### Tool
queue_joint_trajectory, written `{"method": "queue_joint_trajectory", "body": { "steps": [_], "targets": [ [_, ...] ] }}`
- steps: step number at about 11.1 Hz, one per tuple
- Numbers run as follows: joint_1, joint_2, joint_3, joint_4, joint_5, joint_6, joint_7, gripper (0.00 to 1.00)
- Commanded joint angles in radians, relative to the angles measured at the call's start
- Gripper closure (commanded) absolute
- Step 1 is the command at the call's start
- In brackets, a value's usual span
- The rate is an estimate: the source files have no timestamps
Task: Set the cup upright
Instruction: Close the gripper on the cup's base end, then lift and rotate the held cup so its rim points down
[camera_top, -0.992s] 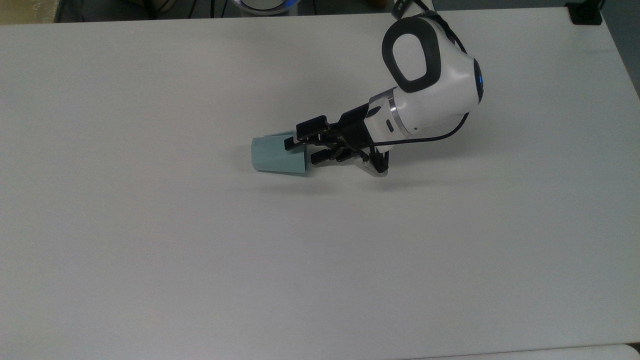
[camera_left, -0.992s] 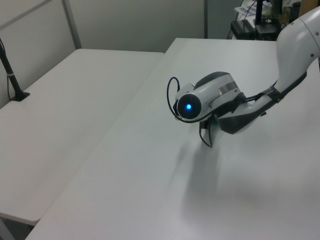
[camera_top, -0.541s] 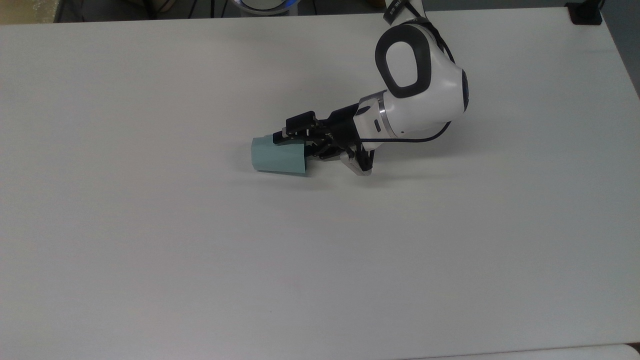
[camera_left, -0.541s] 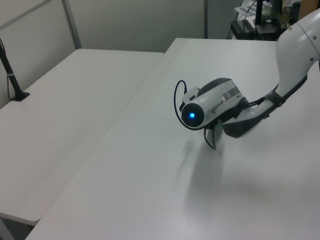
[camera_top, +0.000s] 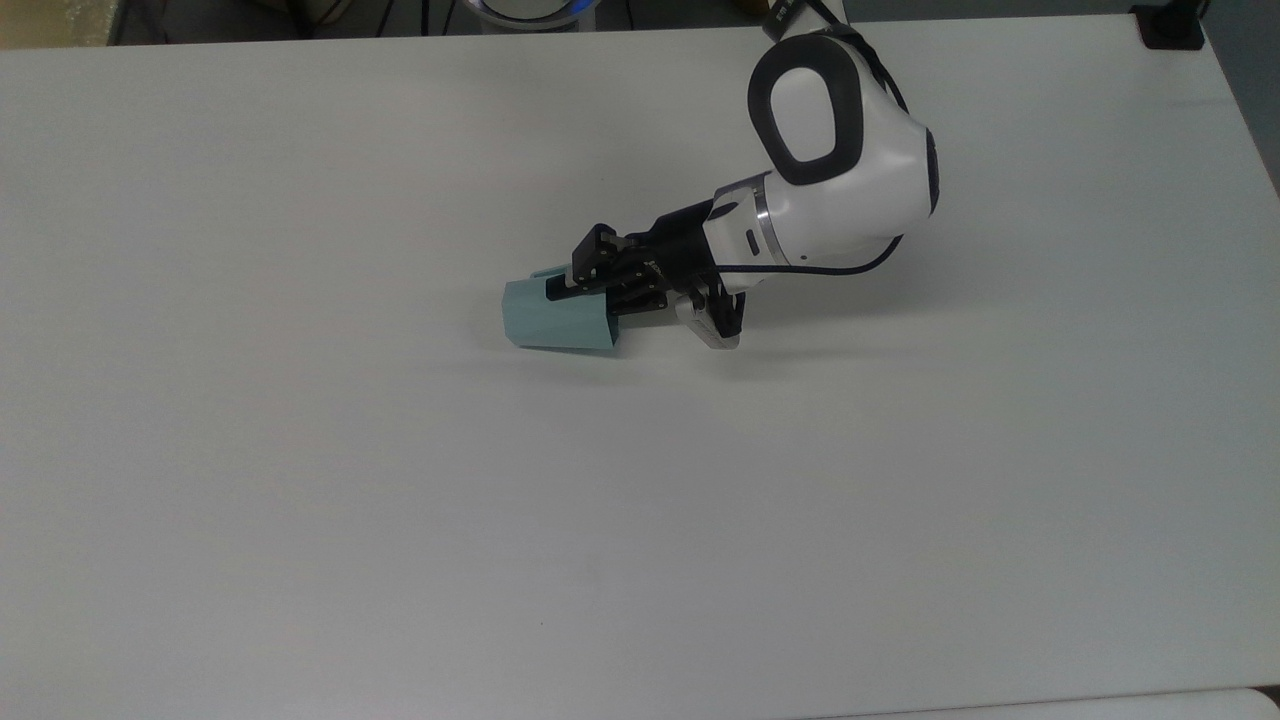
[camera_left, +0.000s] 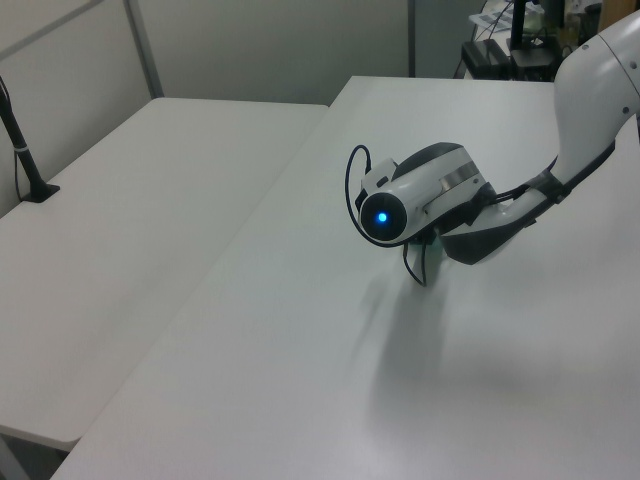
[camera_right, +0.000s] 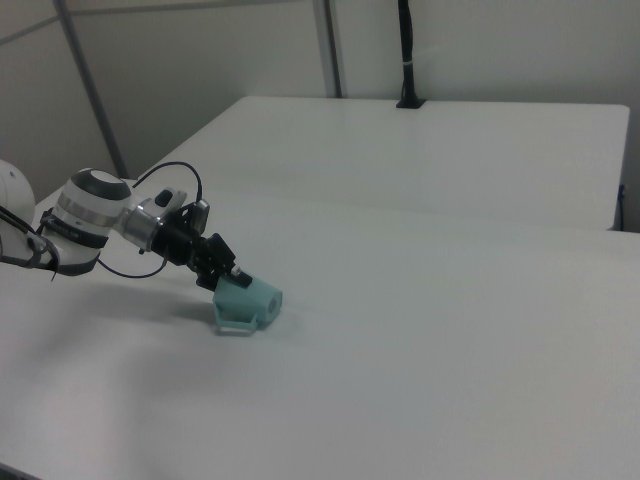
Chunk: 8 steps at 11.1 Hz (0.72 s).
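The cup (camera_top: 556, 320) lies on its side on the white worktop (camera_top: 400, 500), well in from every edge and somewhat nearer the far edge in the top view. Its narrower base points toward the top view's left and its wide rim toward the top view's right, facing my wrist. In the right view the cup (camera_right: 247, 303) shows its open mouth low and turned toward the view's left, with the pale teal facets of its wall above. My gripper (camera_top: 583, 290) reaches in low from the top view's right, tilted down toward the worktop, and my black fingers (camera_top: 556, 288) are clamped on the cup's rim wall, one of them lying along the outside of the upper facet; where the other sits I cannot tell. In the right view my gripper (camera_right: 226, 277) meets the cup at its top edge, on the side toward the right view's left. In the left view my wrist (camera_left: 415, 195), with its blue light, stands in front of the cup.
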Motion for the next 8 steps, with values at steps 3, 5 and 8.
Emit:
{"method": "queue_joint_trajectory", "body": {
  "steps": [3,5,8],
  "targets": [
    [0.0,-0.03,-0.002,-0.014,0.052,0.05,-0.02,1.0],
    [-0.025,-0.126,-0.002,-0.006,0.124,0.05,-0.044,1.0],
    [-0.055,-0.237,0.004,-0.007,0.273,0.052,-0.154,1.0]
  ]
}}
